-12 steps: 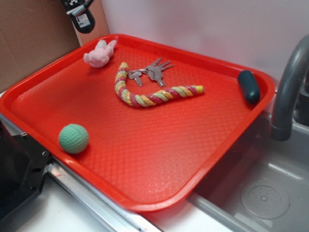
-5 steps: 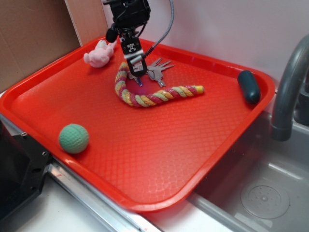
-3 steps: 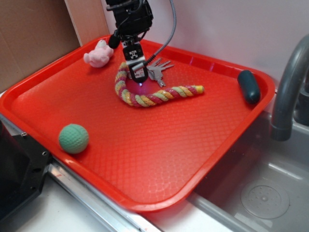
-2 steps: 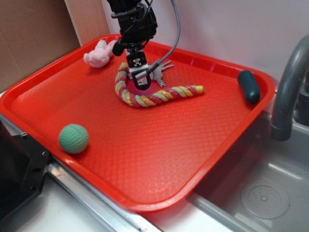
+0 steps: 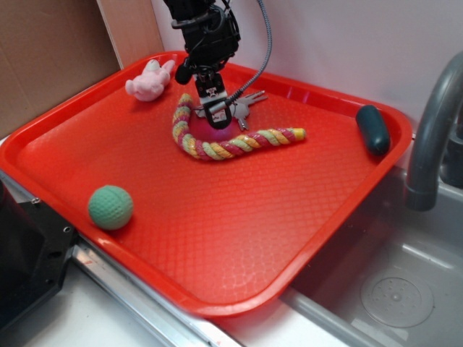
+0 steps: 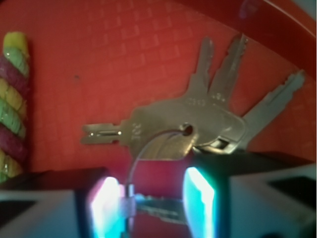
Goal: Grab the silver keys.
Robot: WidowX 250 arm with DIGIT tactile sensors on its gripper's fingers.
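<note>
The open tool straddles the ring end of the silver keys (blades fanning beyond), gripping nothing.

No legible text. Silver keys show faint stamped characters on the heads, too blurred to read. Black-white patterned tag on gripper, not readable.

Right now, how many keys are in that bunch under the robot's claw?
5 show in the wrist view: three silver keys fan toward the tray rim, one points at the rope toy, one lies between the gripper fingers. More may be hidden.
</note>
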